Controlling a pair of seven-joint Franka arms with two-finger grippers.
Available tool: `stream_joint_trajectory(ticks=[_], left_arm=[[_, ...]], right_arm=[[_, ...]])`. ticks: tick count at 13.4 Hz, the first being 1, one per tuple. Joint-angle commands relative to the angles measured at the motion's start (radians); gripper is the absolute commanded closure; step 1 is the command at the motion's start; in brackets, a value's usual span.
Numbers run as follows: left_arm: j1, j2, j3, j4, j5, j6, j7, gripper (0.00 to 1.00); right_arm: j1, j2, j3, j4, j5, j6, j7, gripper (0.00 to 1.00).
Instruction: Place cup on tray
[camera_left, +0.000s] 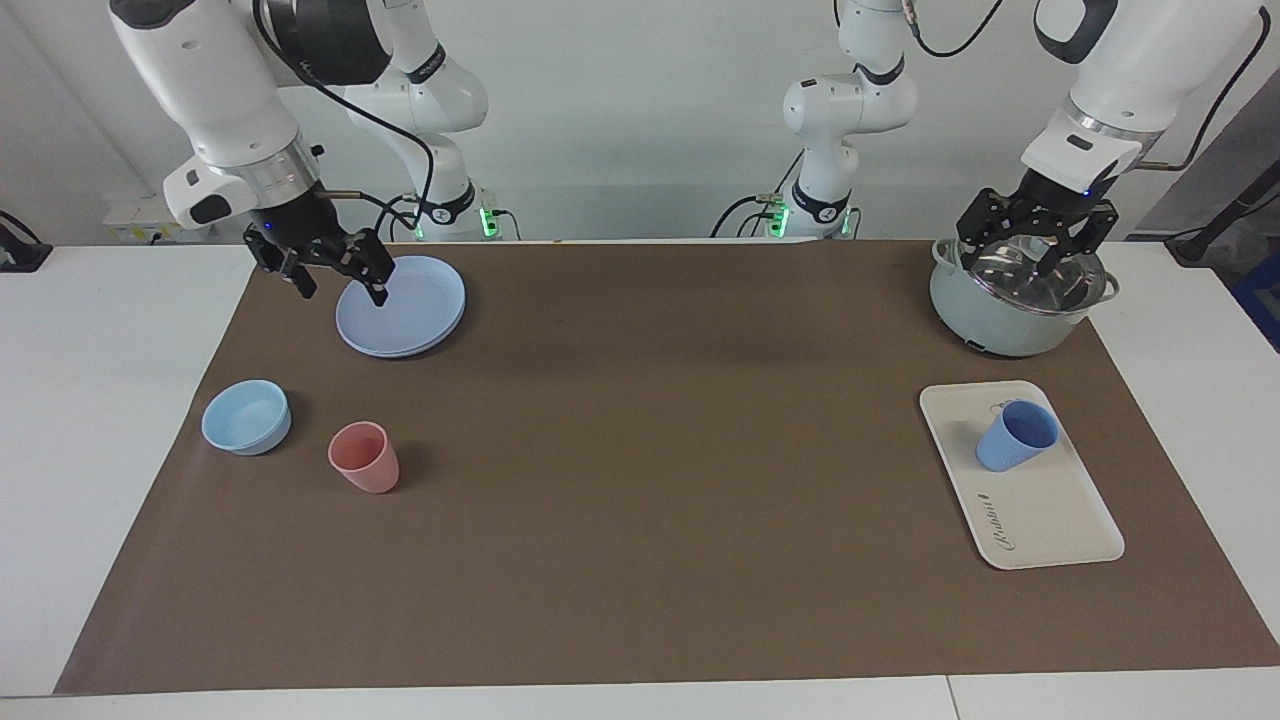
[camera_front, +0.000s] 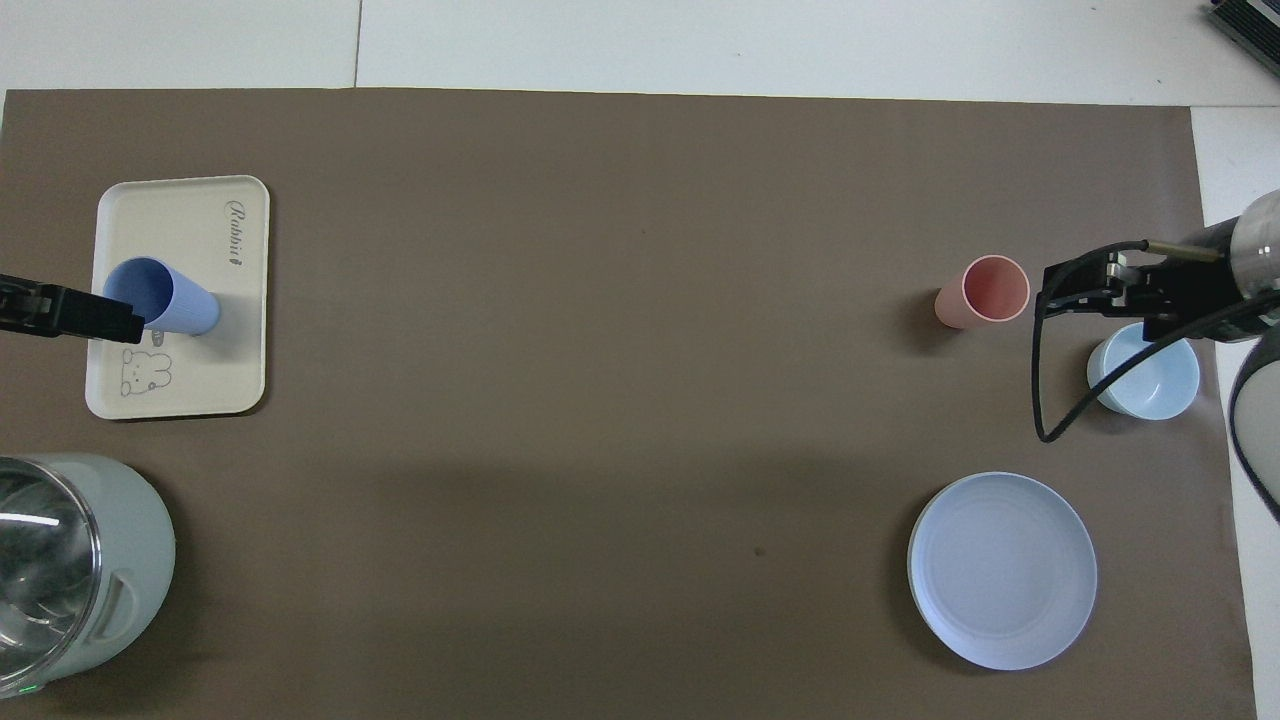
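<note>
On the table (camera_left: 640, 620), we find the periwinkle-blue cup (camera_left: 1016, 435) standing on the cream-white tray (camera_left: 1045, 520), mouth up, at the end of the tray nearer to the robots, close to the small bear drawing that shows beside it in the overhead view. The tray lies toward the left arm's end of the table, a little farther from the robots than the pale green pot (camera_left: 1010, 320) with its glass lid.

No claw touches the cup. The left claw (camera_left: 1036, 243) hangs in the air near the tray, its fingers spread apart and holding nothing. The right claw (camera_left: 330, 275) hangs at the right arm's end in the air near the salmon-pink tumbler, its fingers likewise apart and empty.

We judge the task all but complete: the cup sits squarely inside the tray's rim, upright and free of any grip, and both arms are clear of it. As far as these views show, nothing is left but for the arms to settle into rest.

The other pieces play no part. The salmon-pink tumbler (camera_left: 364, 457) and the light-blue bowl (camera_left: 246, 417) stand side by side toward the right arm's end of the table, farther from the robots than the round blue plate and well apart from the tray.
</note>
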Motion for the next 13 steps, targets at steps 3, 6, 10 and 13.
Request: stream_joint_trajectory(ticks=[3, 6, 10, 13], left_arm=[[-0.003, -0.029, 0.018, -0.036, 0.017, 0.015, -0.018, 0.00], [0.011, -0.029, 0.018, -0.036, 0.017, 0.013, -0.018, 0.00], [0.011, -0.029, 0.018, -0.038, 0.017, 0.015, -0.018, 0.00], [0.011, -0.029, 0.018, -0.036, 0.017, 0.013, -0.018, 0.00]], right_arm=[[0.003, 0.015, 0.013, 0.018, -0.042, -0.025, -0.032, 0.00], [0.005, 0.010, 0.033, 0.012, -0.039, -0.038, -0.065, 0.00], [0.005, 0.005, 0.050, 0.007, -0.039, -0.039, -0.072, 0.00], [0.005, 0.004, 0.057, 0.007, -0.039, -0.047, -0.070, 0.00]])
